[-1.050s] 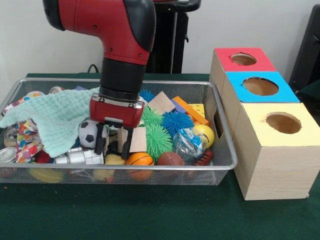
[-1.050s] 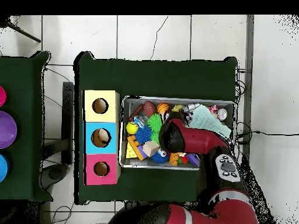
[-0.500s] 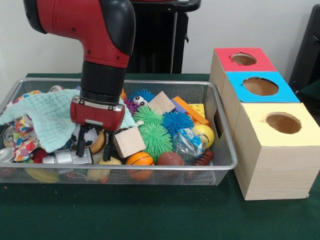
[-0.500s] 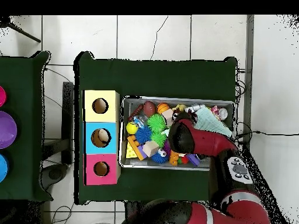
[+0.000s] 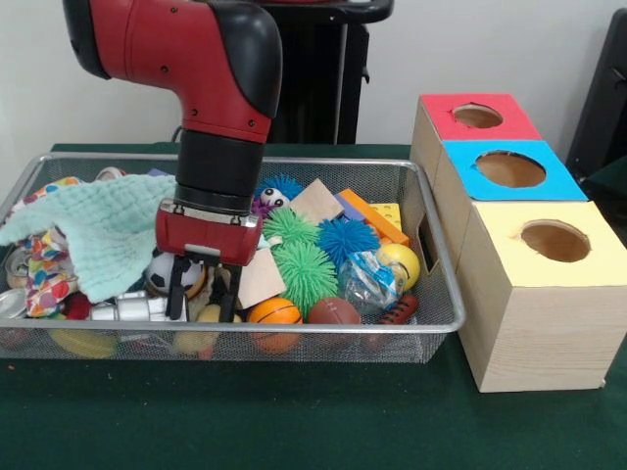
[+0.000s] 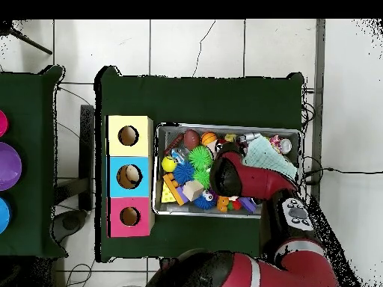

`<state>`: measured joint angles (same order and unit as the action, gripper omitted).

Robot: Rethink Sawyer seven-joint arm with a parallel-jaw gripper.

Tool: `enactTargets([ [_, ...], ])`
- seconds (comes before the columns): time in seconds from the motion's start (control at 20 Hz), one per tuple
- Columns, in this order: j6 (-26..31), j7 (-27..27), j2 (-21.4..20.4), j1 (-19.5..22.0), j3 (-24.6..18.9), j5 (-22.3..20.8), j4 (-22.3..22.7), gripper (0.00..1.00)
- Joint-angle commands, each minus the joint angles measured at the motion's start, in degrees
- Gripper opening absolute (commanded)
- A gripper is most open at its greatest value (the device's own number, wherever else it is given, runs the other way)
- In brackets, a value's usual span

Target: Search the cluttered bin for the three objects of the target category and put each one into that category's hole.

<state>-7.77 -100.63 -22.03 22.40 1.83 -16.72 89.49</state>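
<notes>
**Robot claw lowered into a crowded wire bin beside three sorting boxes**

In the front view, a red and black arm (image 5: 211, 88) comes down from the upper left of the frame into a wire mesh bin (image 5: 431, 294) that fills the left and middle of the picture. The gripper (image 5: 203, 292) sits low in the bin's front left area. Its two dark fingers (image 5: 176, 289) point downward with a clear gap between them, so the claw is parted, and nothing appears to be clamped in it. A soccer-patterned ball (image 5: 162, 272) lies just beside the left finger, and a tan wooden block (image 5: 260, 277) leans just to the right.

A pale green cloth (image 5: 93, 230) is draped over the bin's left side. Toward the middle lie two green spiky balls (image 5: 304, 269) and a blue spiky ball (image 5: 345, 238). Along the front wall sit a small basketball (image 5: 273, 312) and a brown football (image 5: 334, 311), with a yellow ball (image 5: 400, 259) to the right.

At the right of the frame stand three wooden boxes in a row, each with a round hole on top: a red-topped box (image 5: 460, 117) farthest back, a blue-topped box (image 5: 509, 168) in the middle and a yellow-topped box (image 5: 549, 243) nearest.

In the overhead view, the arm covers the middle of the bin, and the boxes stand just left of it.
</notes>
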Motion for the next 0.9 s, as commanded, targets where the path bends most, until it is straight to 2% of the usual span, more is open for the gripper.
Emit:
enactTargets([
  [0.05, 7.09, -8.91, 0.31, 0.24, -4.57, 1.94, 6.28, 1.0],
  [0.15, 10.14, -8.68, -1.25, -0.91, -3.85, 2.99, 6.99, 1.0],
  [0.25, 12.18, -8.23, -0.76, -1.48, -3.32, 3.86, 6.43, 1.0],
  [0.5, 10.93, -7.38, 2.19, -0.81, -4.21, 3.59, 4.26, 1.0],
  [0.9, 8.01, -8.38, 3.3, 0.44, -7.29, 3.49, 4.6, 1.0],
])
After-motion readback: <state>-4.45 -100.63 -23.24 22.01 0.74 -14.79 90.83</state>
